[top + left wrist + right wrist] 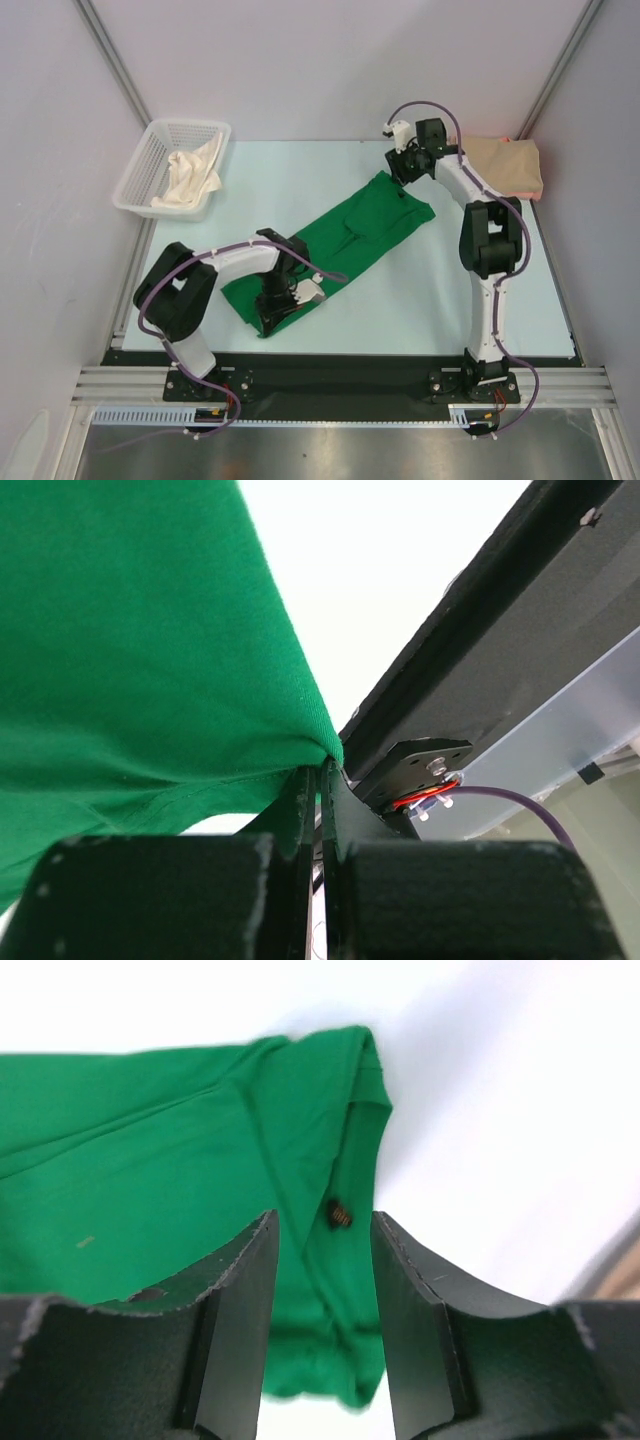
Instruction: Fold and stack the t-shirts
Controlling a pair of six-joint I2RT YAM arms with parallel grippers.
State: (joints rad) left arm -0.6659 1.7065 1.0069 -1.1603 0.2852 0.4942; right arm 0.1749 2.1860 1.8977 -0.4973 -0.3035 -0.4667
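A bright green t-shirt (370, 225) lies diagonally across the middle of the table, partly folded into a long strip. My left gripper (272, 312) is shut on its near-left edge. In the left wrist view the green fabric (150, 630) is pinched at the tips of the closed gripper (322, 775). My right gripper (397, 172) hovers over the shirt's far corner, open. In the right wrist view its fingers (325, 1230) straddle that corner of the green t-shirt (150, 1160) without closing on it. A folded tan t-shirt (505, 165) with a pink edge (510, 138) lies at the back right.
A white mesh basket (140, 160) holding a cream cloth (190, 175) stands at the back left. Grey walls close in the table on the left, back and right. A black rail (340, 370) with the arm bases runs along the near edge.
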